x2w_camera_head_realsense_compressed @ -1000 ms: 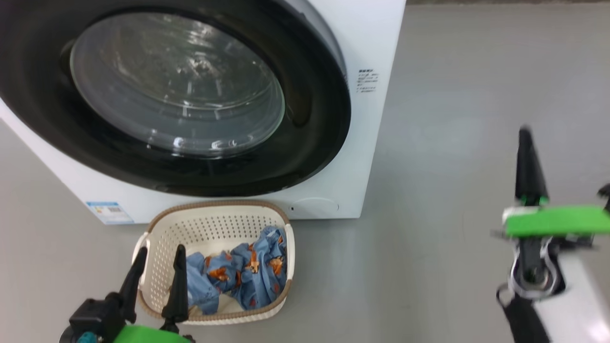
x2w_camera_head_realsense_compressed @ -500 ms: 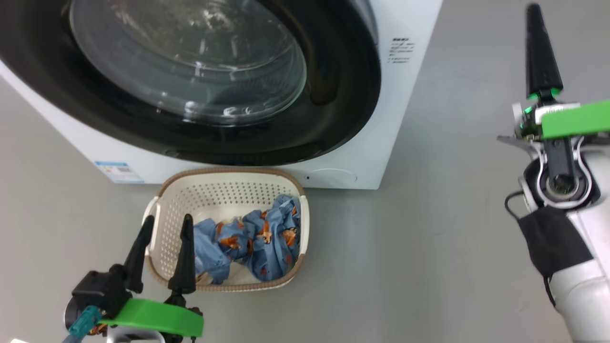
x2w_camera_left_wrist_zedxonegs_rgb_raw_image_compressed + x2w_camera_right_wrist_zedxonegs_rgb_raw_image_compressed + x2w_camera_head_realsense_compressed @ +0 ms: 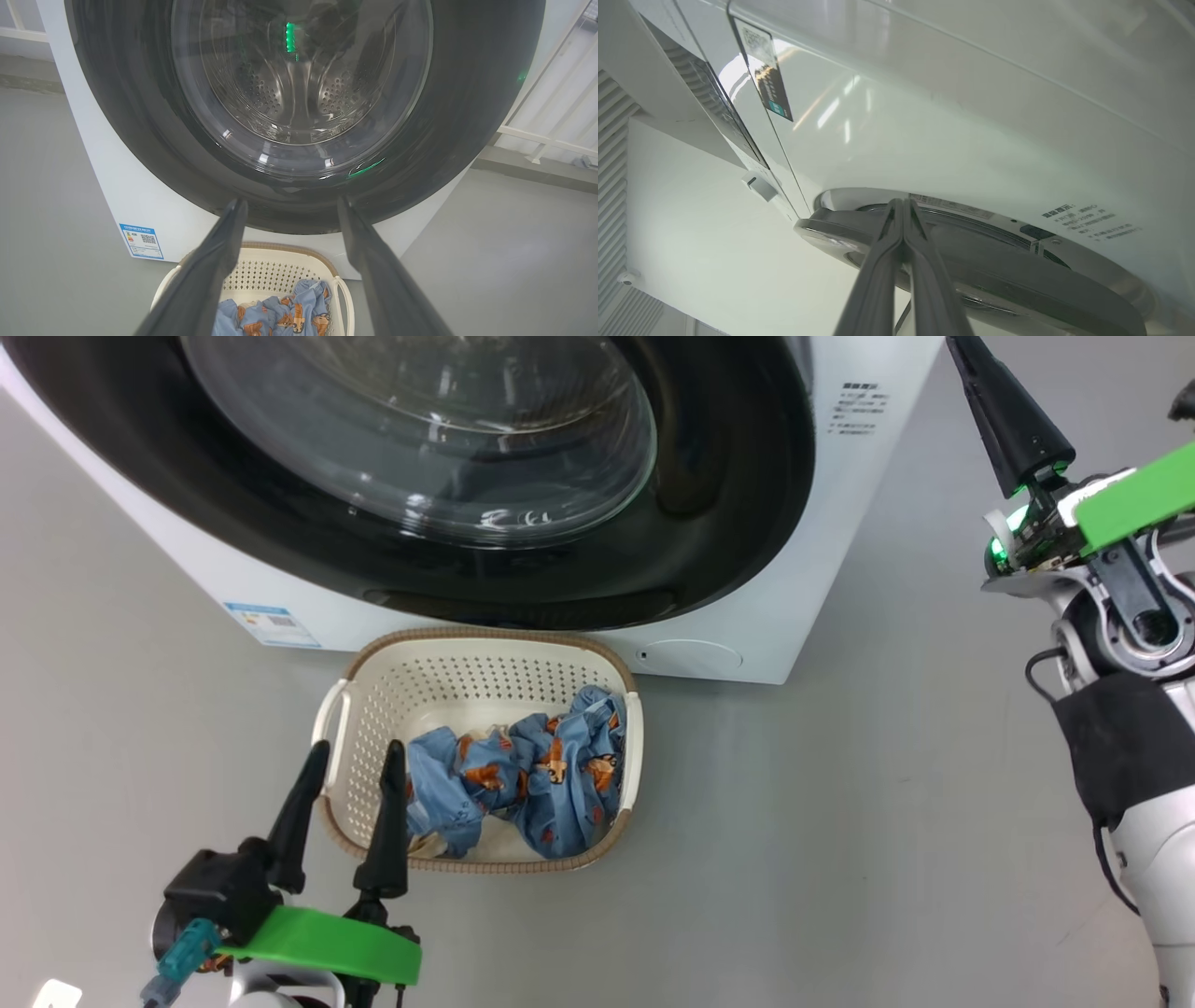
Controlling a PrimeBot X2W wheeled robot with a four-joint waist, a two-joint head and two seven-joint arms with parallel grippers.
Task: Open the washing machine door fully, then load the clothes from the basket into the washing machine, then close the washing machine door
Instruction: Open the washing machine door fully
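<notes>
The washing machine (image 3: 803, 607) fills the head view from 10 to 1 o'clock, its white corner ending at 1 o'clock. The washing machine door (image 3: 728, 476) stands slightly ajar, and its black ring nearly reaches that corner. Bare grey floor (image 3: 887, 803) runs wide from 2 to 5 o'clock of the machine, with a narrower strip at 8 o'clock.

The basket (image 3: 467, 691) stands on the floor at 6 o'clock of the door, its far rim just beside the machine's base. The clothes (image 3: 541, 784) lie bundled inside it, heaped toward the 4 o'clock wall.

We see the left tool (image 3: 356, 749) at 7 o'clock of the basket, its two fingers spread well apart with nothing between them and its tips over the basket's near rim. The right tool (image 3: 902, 205) is up at 3 o'clock of the door, its fingers pressed together with nothing between them. Its tips are still short of the door's outer rim.

The left wrist view adds the steel drum (image 3: 299, 93) behind the glass and a white railing (image 3: 551, 116) at 3 o'clock of the machine. The right wrist view looks along the machine's front toward the door's edge. A small blue label (image 3: 271, 623) sits at 7 o'clock of the door.
</notes>
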